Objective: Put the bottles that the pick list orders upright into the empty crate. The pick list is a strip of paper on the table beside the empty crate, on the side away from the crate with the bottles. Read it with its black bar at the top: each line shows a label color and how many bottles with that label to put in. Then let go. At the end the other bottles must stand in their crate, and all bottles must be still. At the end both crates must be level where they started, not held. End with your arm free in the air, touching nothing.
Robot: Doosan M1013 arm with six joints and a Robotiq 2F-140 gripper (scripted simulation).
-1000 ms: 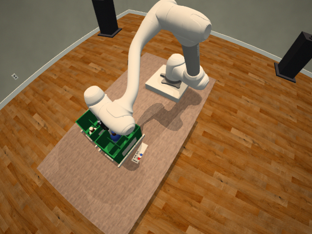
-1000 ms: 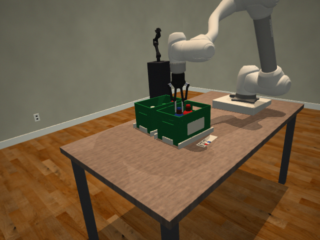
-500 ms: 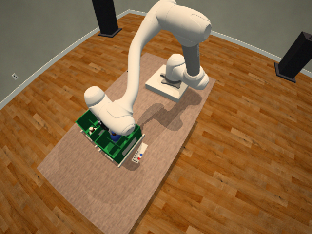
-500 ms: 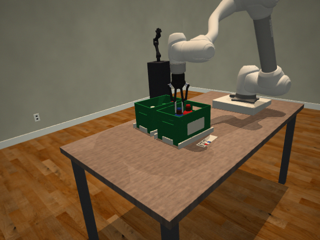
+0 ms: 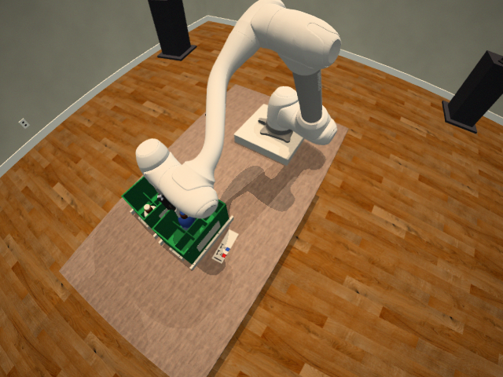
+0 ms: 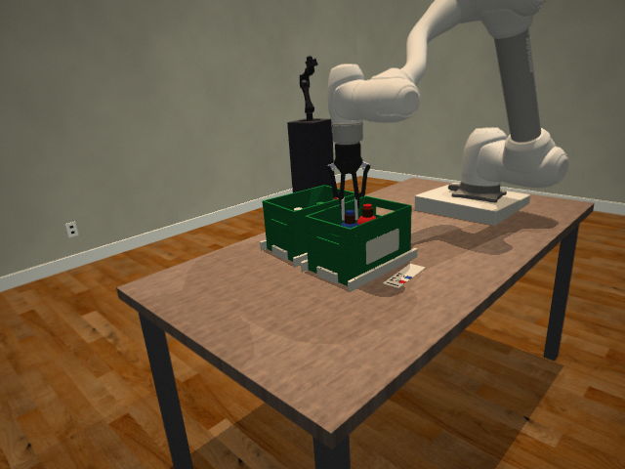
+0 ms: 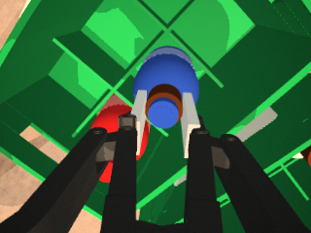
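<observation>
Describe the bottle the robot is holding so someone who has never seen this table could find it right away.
On the wooden table stand two green crates side by side; look in the nearer crate, the one next to the paper strip. The gripper reaches down into it, jaws shut on the neck of the blue bottle. Its neighbour, the red bottle, stands free.

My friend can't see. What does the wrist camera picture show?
Looking straight down, the black gripper pinches the neck of a blue bottle over a green crate with dividers. A red bottle stands in the next compartment, partly hidden by the fingers.
</observation>
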